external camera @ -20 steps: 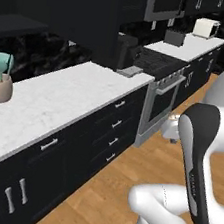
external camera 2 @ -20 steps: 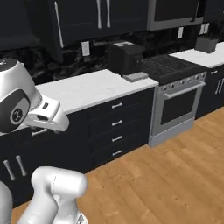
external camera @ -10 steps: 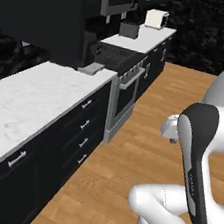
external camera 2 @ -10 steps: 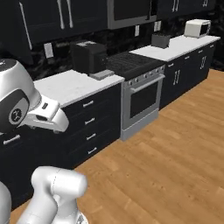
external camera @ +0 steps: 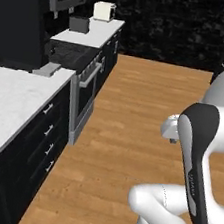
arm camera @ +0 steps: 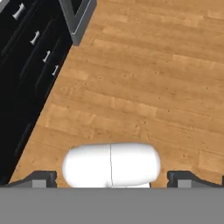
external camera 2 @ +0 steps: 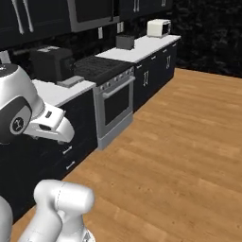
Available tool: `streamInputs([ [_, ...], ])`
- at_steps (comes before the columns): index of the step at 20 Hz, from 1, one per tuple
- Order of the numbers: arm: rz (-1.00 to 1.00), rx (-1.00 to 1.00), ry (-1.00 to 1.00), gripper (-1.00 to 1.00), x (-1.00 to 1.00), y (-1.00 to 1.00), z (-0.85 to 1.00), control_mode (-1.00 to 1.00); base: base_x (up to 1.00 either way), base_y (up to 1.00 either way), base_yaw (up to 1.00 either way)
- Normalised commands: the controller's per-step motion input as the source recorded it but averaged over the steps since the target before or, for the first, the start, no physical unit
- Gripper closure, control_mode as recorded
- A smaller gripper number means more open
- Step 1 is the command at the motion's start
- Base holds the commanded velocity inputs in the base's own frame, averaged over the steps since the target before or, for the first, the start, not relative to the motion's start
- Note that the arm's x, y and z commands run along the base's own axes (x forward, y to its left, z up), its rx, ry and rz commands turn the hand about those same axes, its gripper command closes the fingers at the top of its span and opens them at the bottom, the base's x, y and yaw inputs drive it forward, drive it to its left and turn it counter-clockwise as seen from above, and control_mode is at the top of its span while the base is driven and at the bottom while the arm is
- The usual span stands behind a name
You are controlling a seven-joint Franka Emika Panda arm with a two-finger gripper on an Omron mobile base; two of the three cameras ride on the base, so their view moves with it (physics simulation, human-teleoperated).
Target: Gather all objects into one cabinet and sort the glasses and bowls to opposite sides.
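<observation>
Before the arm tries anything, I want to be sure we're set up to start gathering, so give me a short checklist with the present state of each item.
1. End effector open: ok, the two dark fingertips stand far apart.
2. End effector empty: ok, nothing between the tips, just the arm's own white link and wooden plank floor beyond.
3. Cups and bowls located: not ok, the white marble countertop near the arm holds none.
4. Target wall cabinet identified: cannot tell, the black upper cabinets are shut.
5. Path clear: ok, open floor beside the steel-fronted oven range.
6. Arm within reach of the counter: cannot tell.
</observation>
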Motion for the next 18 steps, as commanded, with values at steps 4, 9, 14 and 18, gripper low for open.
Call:
streamInputs([
  [4,0.0,0.0,0.0,-1.0,0.0,0.0,0.0,1.0,0.25,0.0,-0.47],
  [9,0.0,0.0,0.0,-1.0,0.0,0.0,0.0,1.0,0.45,0.0,-0.46],
  [14,0.0,0.0,0.0,-1.0,0.0,0.0,0.0,1.0,0.95,0.0,-0.41],
  [18,0.0,0.0,0.0,-1.0,0.0,0.0,0.0,1.0,1.0,0.0,-0.26],
])
